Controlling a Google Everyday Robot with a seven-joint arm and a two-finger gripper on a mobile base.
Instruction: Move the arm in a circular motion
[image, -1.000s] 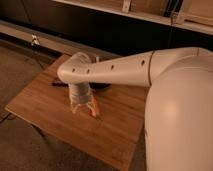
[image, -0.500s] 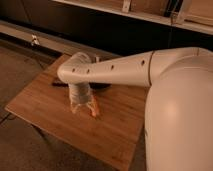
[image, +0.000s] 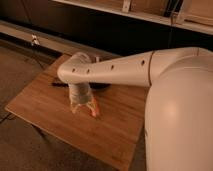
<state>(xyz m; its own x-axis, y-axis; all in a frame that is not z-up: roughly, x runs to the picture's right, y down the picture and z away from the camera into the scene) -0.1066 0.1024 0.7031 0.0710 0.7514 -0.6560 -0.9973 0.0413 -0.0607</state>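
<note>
The smooth, cream-white arm (image: 120, 70), made of rounded tubes dotted with small dark holes, reaches over the wood-grain tabletop (image: 40, 107). Its gripper (image: 85, 106) points down well above the surface; I cannot tell whether it is clenched or released.

The arm (image: 120, 70) has a smooth cream-white shell that looks like plastic, with a soft satin sheen. The gripper (image: 85, 106), hanging from the wrist well above the tabletop (image: 42, 107), looks pale with glossy orange tips. The tabletop is warm, fine-grained wood with a low gloss. The floor (image: 20, 147) is grey and matt.
</note>
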